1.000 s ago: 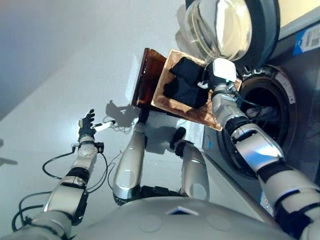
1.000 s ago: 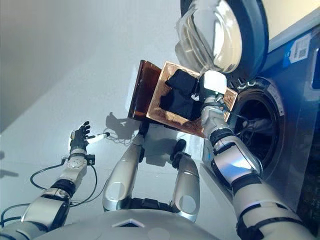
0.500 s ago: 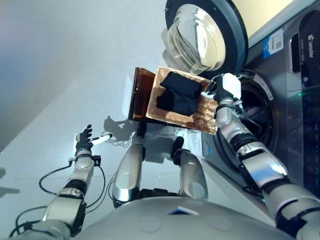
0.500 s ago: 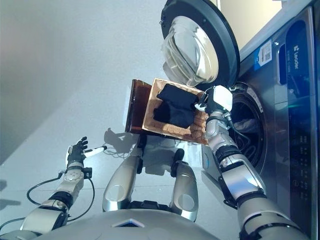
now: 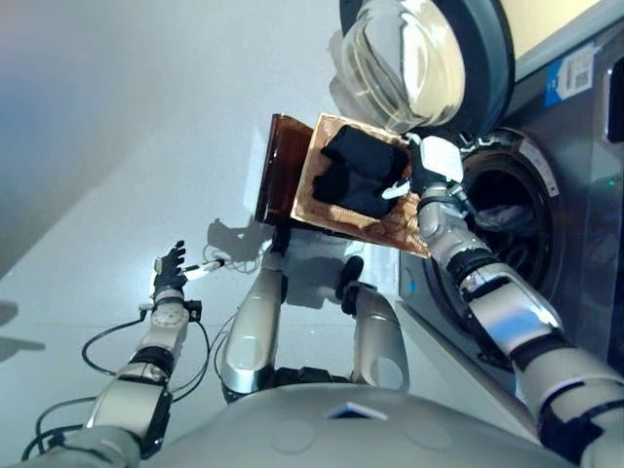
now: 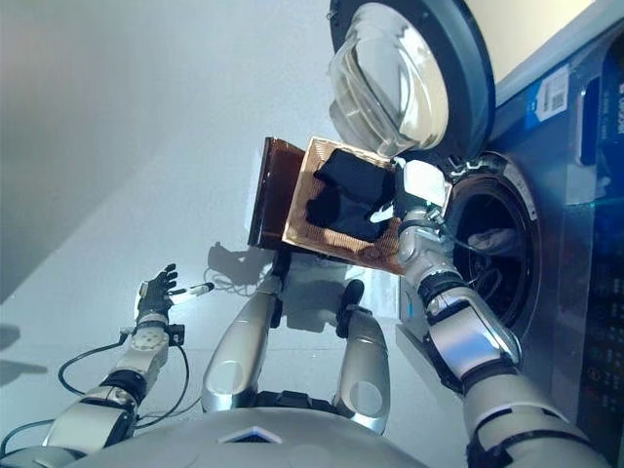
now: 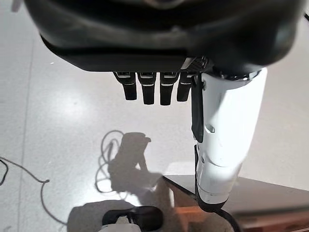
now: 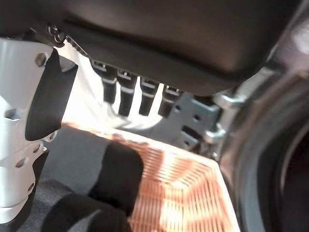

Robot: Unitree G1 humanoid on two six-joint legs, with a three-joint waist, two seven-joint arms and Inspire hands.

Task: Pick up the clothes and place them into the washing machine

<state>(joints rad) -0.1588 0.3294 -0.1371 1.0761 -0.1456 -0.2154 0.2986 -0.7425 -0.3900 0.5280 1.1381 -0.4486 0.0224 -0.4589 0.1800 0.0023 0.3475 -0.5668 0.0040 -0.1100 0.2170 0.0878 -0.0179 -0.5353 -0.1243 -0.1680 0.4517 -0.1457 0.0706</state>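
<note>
Grey floor (image 5: pixel 117 146); right robot hand (image 5: pixel 436 162) relaxed above basket (image 5: pixel 390 229), holding nothing.

Print on the washing machine, none of it legible

The washing machine (image 5: pixel 575 195) carries a blue-and-white label (image 5: pixel 572 73) at the upper edge of its front panel, above the drum opening; it shows again in the right eye view, and its print is too small to make out. A small blue sticker (image 5: pixel 409 287) sits low on the front, left of the opening, also unreadable. The control panel and the rim of the drum opening also bear print.
</note>
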